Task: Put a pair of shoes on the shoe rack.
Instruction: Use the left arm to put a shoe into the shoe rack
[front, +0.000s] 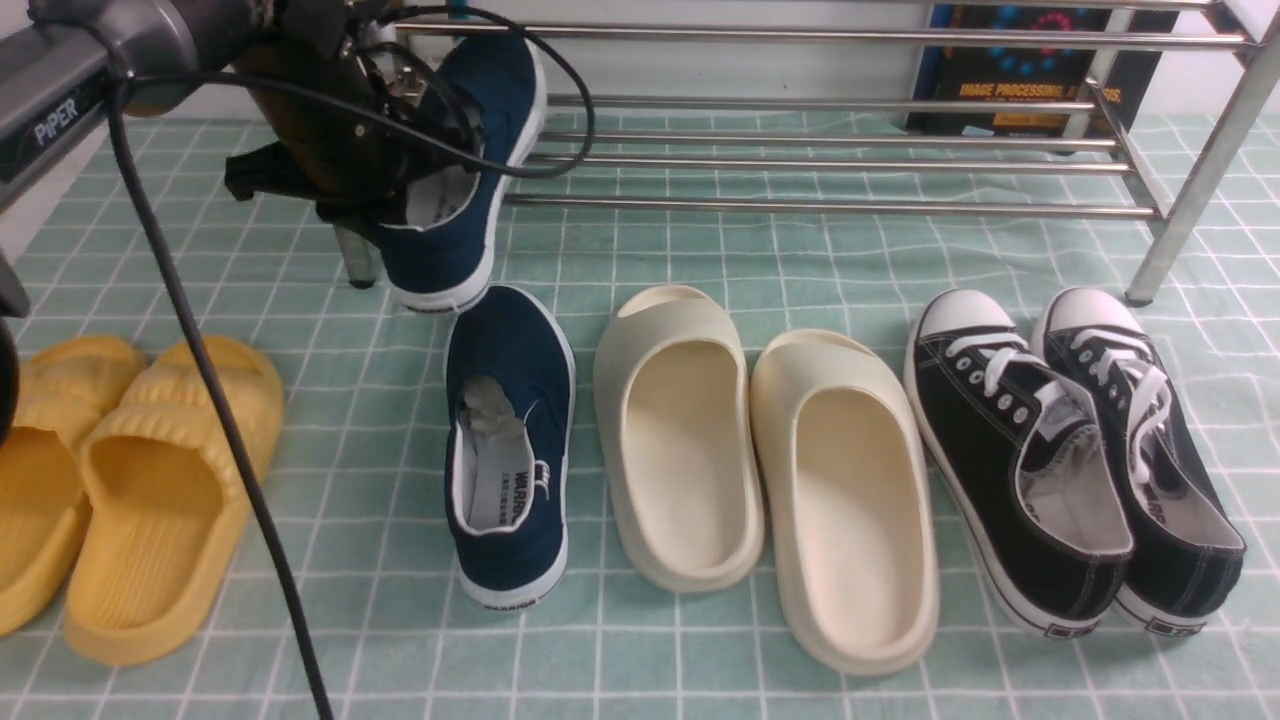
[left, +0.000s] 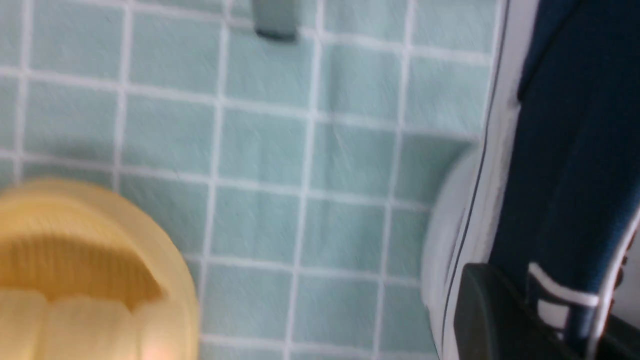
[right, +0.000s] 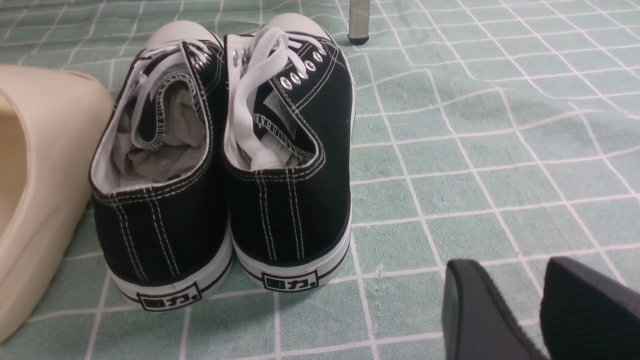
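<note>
Navy shoe (front: 478, 120), lifted: left gripper (front: 392, 212) clamps its collar, toe tilted up at shoe rack (front: 820, 207), left end.
Second navy shoe (front: 512, 440): on desk (front: 700, 255) before rack, toe rackward.
Right gripper (right: 532, 320): parted, empty.

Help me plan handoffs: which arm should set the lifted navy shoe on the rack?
Left. The left tool grips the navy shoe beside the rack; the right tool sits by black sneakers.

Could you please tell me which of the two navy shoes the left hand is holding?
The rear one, tilted toe-up by the shoe rack in the left hand; the other navy shoe lies flat on the mat.
</note>
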